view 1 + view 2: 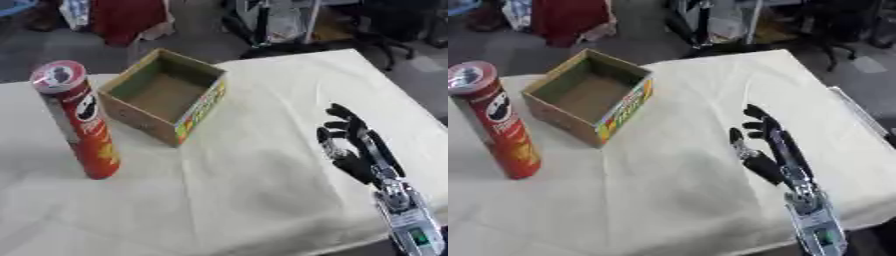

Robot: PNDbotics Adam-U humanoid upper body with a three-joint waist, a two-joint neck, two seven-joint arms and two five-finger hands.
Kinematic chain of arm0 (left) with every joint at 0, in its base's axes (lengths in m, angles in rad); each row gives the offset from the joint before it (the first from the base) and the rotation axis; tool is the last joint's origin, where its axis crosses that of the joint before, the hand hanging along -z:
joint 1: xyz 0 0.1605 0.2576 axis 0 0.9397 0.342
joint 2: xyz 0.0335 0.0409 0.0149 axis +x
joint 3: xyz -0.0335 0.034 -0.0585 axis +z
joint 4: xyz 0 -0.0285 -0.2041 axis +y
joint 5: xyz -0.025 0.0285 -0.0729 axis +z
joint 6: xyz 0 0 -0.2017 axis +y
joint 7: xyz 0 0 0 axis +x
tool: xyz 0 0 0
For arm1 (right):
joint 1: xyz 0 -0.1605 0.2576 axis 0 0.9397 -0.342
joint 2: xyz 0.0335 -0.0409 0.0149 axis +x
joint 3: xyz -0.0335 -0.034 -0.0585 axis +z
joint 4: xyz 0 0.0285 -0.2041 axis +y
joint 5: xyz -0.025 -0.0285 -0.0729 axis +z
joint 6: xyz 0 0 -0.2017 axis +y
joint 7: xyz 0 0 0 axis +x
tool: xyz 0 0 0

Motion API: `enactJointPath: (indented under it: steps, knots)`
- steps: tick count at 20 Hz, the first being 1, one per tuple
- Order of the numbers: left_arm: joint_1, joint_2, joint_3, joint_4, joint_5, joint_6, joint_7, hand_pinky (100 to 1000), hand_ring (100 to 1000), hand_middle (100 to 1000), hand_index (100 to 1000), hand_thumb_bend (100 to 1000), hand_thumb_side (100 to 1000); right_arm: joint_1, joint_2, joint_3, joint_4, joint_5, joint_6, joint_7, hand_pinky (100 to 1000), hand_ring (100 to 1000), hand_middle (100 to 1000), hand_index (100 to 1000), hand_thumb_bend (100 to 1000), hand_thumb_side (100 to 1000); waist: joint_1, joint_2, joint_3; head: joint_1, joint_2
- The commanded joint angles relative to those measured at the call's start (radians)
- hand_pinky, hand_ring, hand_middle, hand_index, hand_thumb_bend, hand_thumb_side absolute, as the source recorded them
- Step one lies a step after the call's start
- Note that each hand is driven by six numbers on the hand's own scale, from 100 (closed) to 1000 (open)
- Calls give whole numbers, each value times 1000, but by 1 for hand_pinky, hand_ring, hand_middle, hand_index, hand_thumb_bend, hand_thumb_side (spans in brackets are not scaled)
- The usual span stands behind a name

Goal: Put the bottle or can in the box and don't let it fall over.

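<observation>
Presently the red can (80, 120) stands at the left of the frame, well apart from the right hand (354, 145), which lies at the lower right. Between them sits the cardboard box (164, 95), just to the right of the can and slightly higher in the frame, apart from it.

The can is upright, its long axis vertical, base on the cream tablecloth (262, 200) and its lid toward the upper left. It leans a little in the picture, which appears to be the camera's angle rather than a true tilt.

The can's label shows a moustached face emblem in black and white, then yellow markings lower down; the lettering cannot be read. The box's near side carries a strip of green, yellow and red print, also illegible. The box is open at the top, its brown interior showing.

The right hand is released: fingers open and gently curved, pointing toward the upper left, grasping nothing, resting over the cloth. The left hand does not show.
</observation>
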Motion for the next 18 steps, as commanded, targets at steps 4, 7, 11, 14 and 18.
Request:
enactJointPath:
  steps: [4, 7, 11, 14, 18]
  knots:
    - [-37, 122, -37, -21, -31, 14, -42, 601, 637, 744, 924, 657, 757, -14, -11, -3, -7, 6, -3, 8, 780, 829, 892, 971, 217, 638, 6, -9, -8, 59, -7]
    - [-105, 264, -117, -19, -97, 22, -139, 647, 680, 777, 945, 682, 771, -14, -14, 2, -5, 5, -4, 14, 780, 829, 892, 971, 217, 638, 9, -11, -19, 75, -10]
    - [-262, 454, -247, 30, -132, -3, -313, 705, 738, 815, 966, 733, 777, -15, -19, 10, -2, 5, -7, 22, 780, 829, 892, 971, 218, 637, 16, -17, -37, 91, -11]
    - [-414, 529, -345, 118, -124, -32, -456, 738, 772, 830, 975, 766, 766, -15, -23, 18, -1, 3, -10, 30, 780, 828, 892, 972, 218, 637, 21, -23, -54, 98, -14]
    - [-617, 521, -464, 328, -127, -79, -661, 749, 785, 829, 976, 789, 746, -11, -28, 24, 2, 1, -12, 37, 780, 828, 892, 972, 218, 639, 28, -28, -62, 100, -8]
